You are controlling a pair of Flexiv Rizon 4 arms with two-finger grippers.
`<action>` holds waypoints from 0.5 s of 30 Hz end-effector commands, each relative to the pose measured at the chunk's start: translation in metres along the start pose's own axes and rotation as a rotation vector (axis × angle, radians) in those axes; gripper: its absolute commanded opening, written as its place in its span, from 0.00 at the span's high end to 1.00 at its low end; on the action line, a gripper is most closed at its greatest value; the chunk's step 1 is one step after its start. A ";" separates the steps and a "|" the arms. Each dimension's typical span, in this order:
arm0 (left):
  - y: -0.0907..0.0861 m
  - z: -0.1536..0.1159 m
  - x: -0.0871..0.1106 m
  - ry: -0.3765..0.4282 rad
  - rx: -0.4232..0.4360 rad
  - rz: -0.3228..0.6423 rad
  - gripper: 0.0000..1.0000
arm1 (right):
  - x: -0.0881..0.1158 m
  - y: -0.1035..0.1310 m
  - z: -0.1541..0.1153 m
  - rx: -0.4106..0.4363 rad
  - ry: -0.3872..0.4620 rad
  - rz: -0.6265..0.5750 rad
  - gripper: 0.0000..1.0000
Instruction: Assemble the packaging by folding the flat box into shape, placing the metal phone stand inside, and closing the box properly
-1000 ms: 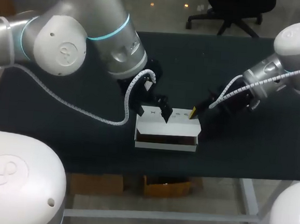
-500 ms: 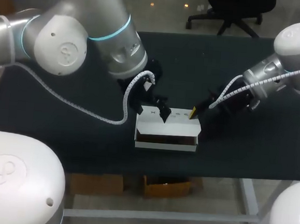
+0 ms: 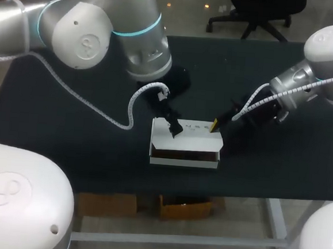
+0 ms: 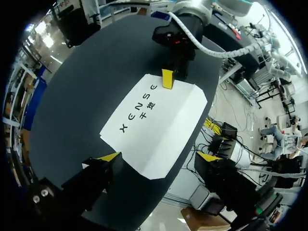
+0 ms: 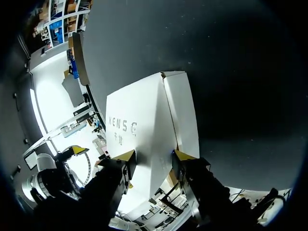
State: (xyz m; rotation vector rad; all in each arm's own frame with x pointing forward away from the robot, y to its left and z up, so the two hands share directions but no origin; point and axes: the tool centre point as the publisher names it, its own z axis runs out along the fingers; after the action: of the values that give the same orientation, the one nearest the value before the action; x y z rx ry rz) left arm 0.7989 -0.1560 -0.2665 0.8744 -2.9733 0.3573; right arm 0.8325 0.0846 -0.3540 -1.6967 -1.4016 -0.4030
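So:
1. The box point(image 3: 193, 138) is folded into shape, lid down, mid-table.
2. My right gripper point(image 5: 154, 155) pinches its right end; my left gripper point(image 4: 159, 156) hangs wide open over the other end.
3. The stand isn't visible, and I'd guess the final closing is left.

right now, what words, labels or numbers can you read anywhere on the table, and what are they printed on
Box top, large print: one row of spaced dark capitals. It reads XENSE.
Box top, small print beside that row: too small to read.
In the head view both rows are only blurred specks.
No other print, numbers or signs show.
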 end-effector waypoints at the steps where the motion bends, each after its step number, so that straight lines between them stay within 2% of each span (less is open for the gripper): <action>1: -0.011 0.004 0.007 -0.064 -0.102 0.092 0.00 | 0.000 0.001 -0.001 0.005 0.002 -0.001 0.54; 13: -0.011 0.004 0.007 -0.064 -0.102 0.092 0.00 | 0.000 0.001 -0.001 0.005 0.002 -0.001 0.55; 14: -0.012 0.005 0.006 -0.052 -0.099 0.137 0.00 | 0.000 0.001 -0.001 0.005 0.002 -0.001 0.55; 15: -0.012 0.005 0.005 -0.057 -0.101 0.121 0.00 | 0.000 0.001 -0.001 0.005 0.002 -0.001 0.55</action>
State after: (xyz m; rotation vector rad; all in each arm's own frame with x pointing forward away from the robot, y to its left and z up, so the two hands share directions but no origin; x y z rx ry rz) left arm 0.7991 -0.1681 -0.2684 0.7212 -3.0735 0.1995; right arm 0.8325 0.0846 -0.3541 -1.6967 -1.4015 -0.4030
